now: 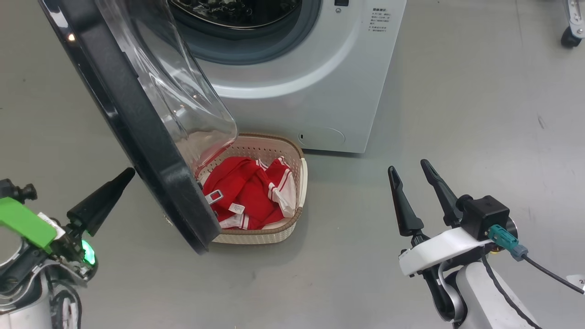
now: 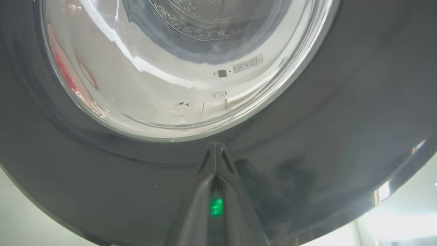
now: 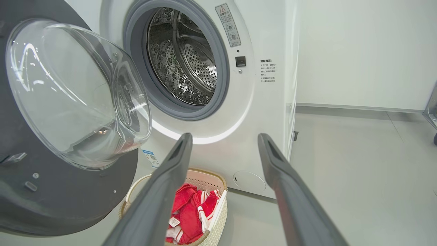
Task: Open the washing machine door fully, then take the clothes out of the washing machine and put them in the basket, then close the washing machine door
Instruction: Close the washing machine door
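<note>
The washing machine door (image 1: 137, 119) stands partly swung out from the white washing machine (image 1: 301, 82), black rim toward me, glass bowl (image 3: 75, 95) facing the steel drum (image 3: 184, 61), which looks bare of clothes. My left gripper (image 1: 130, 172) is shut, its tip against the door's outer black rim (image 2: 307, 136), just below the window in the left wrist view. Red clothes (image 1: 249, 192) with white stripes lie in the cream basket (image 1: 274, 144) on the floor under the door. My right gripper (image 1: 409, 167) hovers open and holds nothing, to the right of the basket (image 3: 218, 212).
Grey floor (image 1: 480, 114) spreads to the right of the machine. A caster wheel (image 1: 570, 36) of some cart stands at the far upper right. A white wall (image 3: 362, 51) rises behind the machine.
</note>
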Robot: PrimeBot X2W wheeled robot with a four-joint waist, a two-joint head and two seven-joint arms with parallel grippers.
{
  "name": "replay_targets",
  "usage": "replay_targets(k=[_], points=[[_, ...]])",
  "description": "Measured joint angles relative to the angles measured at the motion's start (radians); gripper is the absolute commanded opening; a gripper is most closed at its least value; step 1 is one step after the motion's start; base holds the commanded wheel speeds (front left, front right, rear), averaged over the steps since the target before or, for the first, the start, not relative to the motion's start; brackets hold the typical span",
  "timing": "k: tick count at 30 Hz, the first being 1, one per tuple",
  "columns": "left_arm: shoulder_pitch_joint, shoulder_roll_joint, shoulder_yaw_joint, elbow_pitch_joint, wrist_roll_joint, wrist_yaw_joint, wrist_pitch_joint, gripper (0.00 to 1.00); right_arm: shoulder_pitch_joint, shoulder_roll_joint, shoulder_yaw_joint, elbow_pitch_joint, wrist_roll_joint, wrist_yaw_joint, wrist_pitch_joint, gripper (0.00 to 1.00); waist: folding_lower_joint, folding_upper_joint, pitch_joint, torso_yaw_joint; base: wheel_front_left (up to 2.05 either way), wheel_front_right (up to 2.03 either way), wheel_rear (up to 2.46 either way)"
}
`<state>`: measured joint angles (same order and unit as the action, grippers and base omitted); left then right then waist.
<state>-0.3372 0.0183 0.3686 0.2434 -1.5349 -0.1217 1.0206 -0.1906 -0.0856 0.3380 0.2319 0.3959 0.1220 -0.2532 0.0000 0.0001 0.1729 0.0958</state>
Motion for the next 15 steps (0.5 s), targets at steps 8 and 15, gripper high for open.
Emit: replay_targets(k=[8,15], points=[[0.058,0.051,-0.054,-0.176,0.297,-0.007,-0.186,0.0,0.015,0.005,0.004,-0.001,0.0,0.0,0.0,1.0,0.0,0.0,-0.014,0.016,0.0,0.0,0.0],[0.078,0.14,-0.155,-0.349,0.552,-0.007,-0.401,0.0,0.015,0.007,0.002,-0.008,0.0,0.0,0.0,1.0,0.0,0.0,-0.009,0.022,0.0,0.0,0.0]])
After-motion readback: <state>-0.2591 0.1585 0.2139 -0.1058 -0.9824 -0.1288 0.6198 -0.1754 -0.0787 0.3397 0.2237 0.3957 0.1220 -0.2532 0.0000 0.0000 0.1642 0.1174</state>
